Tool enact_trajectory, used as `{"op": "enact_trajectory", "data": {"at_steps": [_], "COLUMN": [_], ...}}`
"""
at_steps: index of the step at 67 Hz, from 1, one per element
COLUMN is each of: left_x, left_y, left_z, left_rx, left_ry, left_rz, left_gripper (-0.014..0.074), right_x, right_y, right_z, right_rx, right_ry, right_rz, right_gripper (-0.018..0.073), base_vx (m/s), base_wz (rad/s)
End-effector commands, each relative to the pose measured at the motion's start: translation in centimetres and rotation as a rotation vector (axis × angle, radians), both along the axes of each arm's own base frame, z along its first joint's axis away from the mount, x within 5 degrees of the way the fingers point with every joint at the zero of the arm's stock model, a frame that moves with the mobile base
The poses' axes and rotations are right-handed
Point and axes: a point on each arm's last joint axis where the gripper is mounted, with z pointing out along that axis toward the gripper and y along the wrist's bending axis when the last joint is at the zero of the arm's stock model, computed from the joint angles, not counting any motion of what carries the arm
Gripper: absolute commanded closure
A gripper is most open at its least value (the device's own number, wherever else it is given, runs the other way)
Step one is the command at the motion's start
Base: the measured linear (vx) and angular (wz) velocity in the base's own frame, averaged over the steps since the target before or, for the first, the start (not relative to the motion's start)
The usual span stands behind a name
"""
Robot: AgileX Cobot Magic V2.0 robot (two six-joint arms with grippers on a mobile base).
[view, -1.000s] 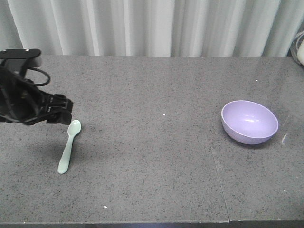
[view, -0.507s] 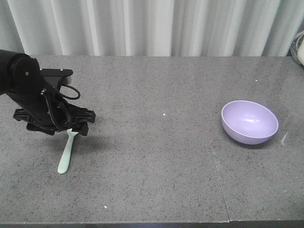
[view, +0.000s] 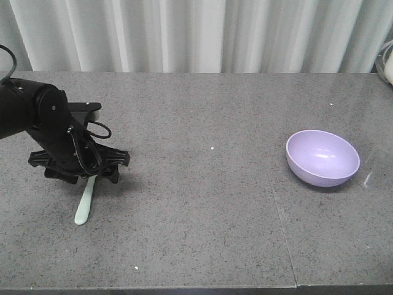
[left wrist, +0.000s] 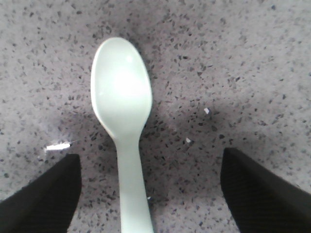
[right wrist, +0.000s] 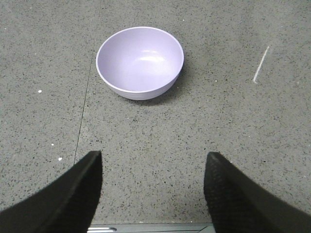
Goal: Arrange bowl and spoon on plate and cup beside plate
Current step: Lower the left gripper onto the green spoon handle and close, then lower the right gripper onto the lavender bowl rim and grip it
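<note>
A pale mint spoon [view: 84,203] lies on the grey stone table at the left, its handle pointing to the front edge. My left gripper [view: 83,174] hangs low over the spoon's bowl end and hides it in the front view. In the left wrist view the spoon [left wrist: 121,92] lies between the open fingers of my left gripper [left wrist: 150,158], a little left of centre, and neither finger touches it. The lavender bowl [view: 322,157] stands upright at the right. My right gripper [right wrist: 153,155] is open and empty, short of the bowl [right wrist: 140,60]. The plate and the cup are out of view.
A pale curtain hangs behind the table. A seam in the tabletop [view: 277,215] runs front to back, left of the bowl. A whitish object [view: 388,64] shows at the far right edge. The table's front edge [right wrist: 155,227] lies just below my right gripper.
My left arm has swung right and down from the table's left edge until its open gripper stands over the spoon's bowl end. Spoon and bowl have not moved.
</note>
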Motion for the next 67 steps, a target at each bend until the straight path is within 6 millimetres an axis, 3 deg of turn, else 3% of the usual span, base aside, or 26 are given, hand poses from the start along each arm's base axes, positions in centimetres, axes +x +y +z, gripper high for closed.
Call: {"op": "enact_trajectory", "data": {"at_steps": [1, 23, 32, 40, 60, 67], "left_x": [0.4, 0.6, 0.6, 0.5, 0.5, 0.5], "left_y": [-0.3, -0.4, -0.4, -0.4, -0.3, -0.3], "left_z": [2.1, 0.9, 0.9, 0.9, 0.9, 1.0], "left_rx": [-0.031, -0.029, -0.03, -0.027, -0.027, -0.028], "left_ry": [-0.09, -0.051, -0.048, -0.038, -0.037, -0.041], "left_rz": [0.007, 0.028, 0.032, 0.035, 0.036, 0.035], "left_gripper": [0.0042, 0.0043, 0.0092, 0.0195, 0.06, 0.0605], "right_x": [0.4, 0.4, 0.4, 0.4, 0.4, 0.4], "right_y": [0.0, 0.0, 0.0, 0.0, 0.0, 0.0], "right_z": [1.3, 1.3, 1.3, 1.3, 1.3, 1.3], "right_rx": [-0.005, -0.007, -0.007, -0.008, -0.008, -0.008], "right_ry": [-0.085, -0.085, -0.085, -0.085, -0.085, -0.085], "right_rz": [0.003, 0.003, 0.003, 0.002, 0.002, 0.002], "right_gripper": [0.0105, 0.0105, 0.0105, 0.0105, 0.0105, 0.0105], "base_vx": [0.0, 0.0, 0.0, 0.0, 0.0, 0.0], "base_wz": [0.0, 0.0, 0.0, 0.0, 0.0, 0.0]}}
